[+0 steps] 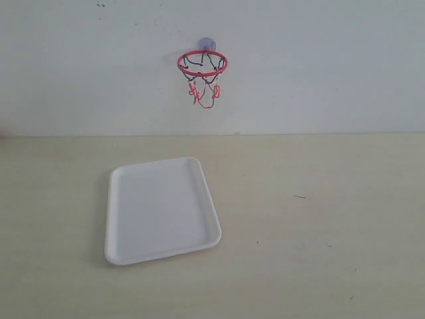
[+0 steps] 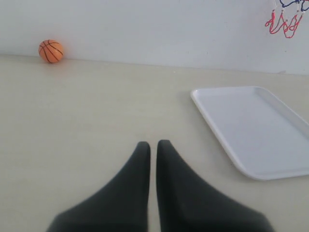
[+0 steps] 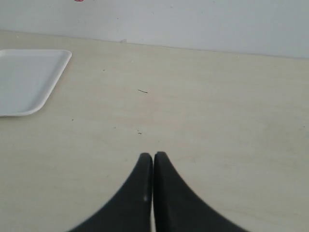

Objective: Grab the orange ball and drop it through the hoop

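The orange ball [image 2: 50,51] rests on the table against the back wall, seen only in the left wrist view, far from the gripper and off to one side of it. It lies outside the exterior view. The hoop [image 1: 202,63], red rim with black-and-red net and a bluish suction cup, hangs on the wall above the table; its net [image 2: 284,21] shows at a corner of the left wrist view. My left gripper [image 2: 153,144] is shut and empty over bare table. My right gripper [image 3: 153,155] is shut and empty too. Neither gripper appears in the exterior view.
A white tray [image 1: 161,210] lies empty on the cream table, left of centre, below the hoop. The tray [image 2: 256,130] sits beside the left gripper, and its corner [image 3: 29,79] shows in the right wrist view. The wall bounds the table's far edge.
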Controlling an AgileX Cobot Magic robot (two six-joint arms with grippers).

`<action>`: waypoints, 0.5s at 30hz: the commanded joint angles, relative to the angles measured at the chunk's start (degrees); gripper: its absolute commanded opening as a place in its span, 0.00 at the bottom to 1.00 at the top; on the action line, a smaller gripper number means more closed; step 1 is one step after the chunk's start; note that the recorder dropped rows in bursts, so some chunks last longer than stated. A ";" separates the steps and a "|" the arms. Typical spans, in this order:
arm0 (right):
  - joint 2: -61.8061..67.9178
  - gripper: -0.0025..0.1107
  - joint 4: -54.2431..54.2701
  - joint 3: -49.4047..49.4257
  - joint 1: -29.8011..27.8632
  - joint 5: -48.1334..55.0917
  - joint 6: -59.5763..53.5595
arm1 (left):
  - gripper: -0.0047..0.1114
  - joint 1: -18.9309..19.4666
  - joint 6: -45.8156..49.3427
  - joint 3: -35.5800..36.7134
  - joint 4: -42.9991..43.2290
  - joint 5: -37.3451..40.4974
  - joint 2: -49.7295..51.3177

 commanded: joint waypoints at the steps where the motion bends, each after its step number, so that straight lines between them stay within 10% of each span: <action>1: -0.29 0.02 -0.41 -0.03 -3.78 -0.26 -0.55 | 0.08 0.15 -0.39 0.23 -0.20 -0.63 -0.11; 15: -0.29 0.02 -0.41 -0.03 -8.05 -0.26 -0.45 | 0.08 0.15 -0.39 0.23 -0.20 -0.63 -0.11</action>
